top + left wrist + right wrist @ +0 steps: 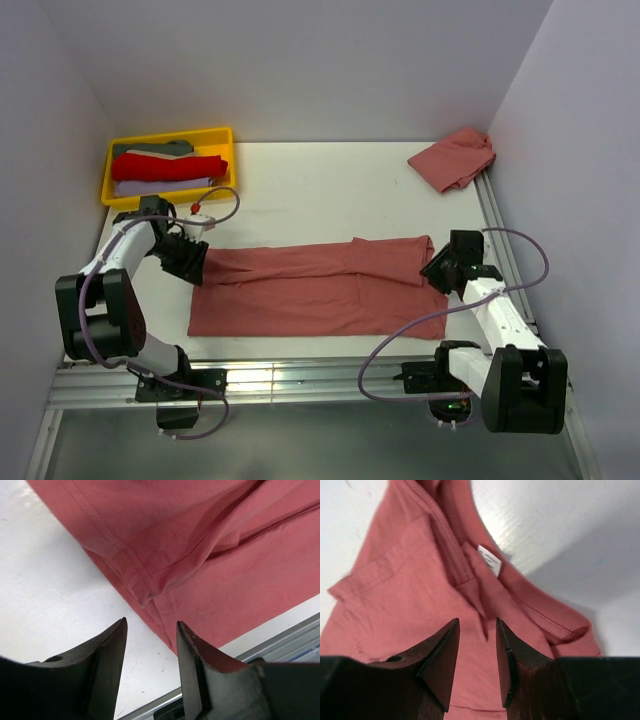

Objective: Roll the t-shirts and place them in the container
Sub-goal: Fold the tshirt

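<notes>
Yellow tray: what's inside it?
The yellow tray holds three folded pieces: a grey-green cloth at the far wall, a bright red cloth in the middle, a pale lilac cloth nearest. They hide most of its floor and anything beneath.

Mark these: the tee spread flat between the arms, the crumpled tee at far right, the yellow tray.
flat t-shirt [300, 295]: top external view, middle of the cloth's body.
crumpled t-shirt [455, 160]: top external view, centre of the heap.
yellow tray [175, 134]: top external view, far rim.
</notes>
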Tool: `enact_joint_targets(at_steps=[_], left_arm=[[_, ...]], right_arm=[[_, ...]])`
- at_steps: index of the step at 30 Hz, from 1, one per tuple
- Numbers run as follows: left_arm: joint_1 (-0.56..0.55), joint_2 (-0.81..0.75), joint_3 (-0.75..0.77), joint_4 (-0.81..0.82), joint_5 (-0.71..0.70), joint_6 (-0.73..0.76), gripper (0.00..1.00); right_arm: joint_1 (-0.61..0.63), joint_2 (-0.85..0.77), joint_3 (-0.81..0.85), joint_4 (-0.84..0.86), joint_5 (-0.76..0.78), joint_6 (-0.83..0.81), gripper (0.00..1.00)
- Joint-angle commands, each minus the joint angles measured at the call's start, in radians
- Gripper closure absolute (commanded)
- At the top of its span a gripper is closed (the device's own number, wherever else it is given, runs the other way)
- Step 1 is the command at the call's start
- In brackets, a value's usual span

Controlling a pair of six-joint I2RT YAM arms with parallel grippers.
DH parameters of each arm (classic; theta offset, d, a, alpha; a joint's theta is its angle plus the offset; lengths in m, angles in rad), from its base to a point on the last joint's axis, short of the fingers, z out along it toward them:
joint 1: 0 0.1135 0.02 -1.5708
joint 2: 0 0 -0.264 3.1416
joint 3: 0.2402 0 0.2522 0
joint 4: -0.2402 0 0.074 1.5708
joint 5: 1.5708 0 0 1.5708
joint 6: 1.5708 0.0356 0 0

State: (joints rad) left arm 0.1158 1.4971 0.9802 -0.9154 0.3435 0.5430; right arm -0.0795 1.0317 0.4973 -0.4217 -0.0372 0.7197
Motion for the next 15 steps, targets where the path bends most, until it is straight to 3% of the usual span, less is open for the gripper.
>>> enact_joint_targets(at_steps=[1, 6, 12, 15], left_arm=[[0.01, -0.052, 0.075, -0.043, 0.017, 0.025, 0.5], [0.012, -0.055, 0.158, -0.089, 0.022, 0.022, 0.49], [0.005, -0.005, 0.259, -0.086, 0.051, -0.034, 0.49], [-0.016, 0.058, 0.313, -0.036, 0.074, -0.11, 0.5]], right_arm=[[-0.006, -0.035, 0.09, -0.031, 0.013, -0.008, 0.58], [0.026, 0.017, 0.184, -0.028, -0.004, 0.003, 0.59], [0.23, 0.191, 0.326, -0.014, 0.08, 0.052, 0.6], [0.316, 0.359, 0.412, -0.006, 0.103, 0.072, 0.61]])
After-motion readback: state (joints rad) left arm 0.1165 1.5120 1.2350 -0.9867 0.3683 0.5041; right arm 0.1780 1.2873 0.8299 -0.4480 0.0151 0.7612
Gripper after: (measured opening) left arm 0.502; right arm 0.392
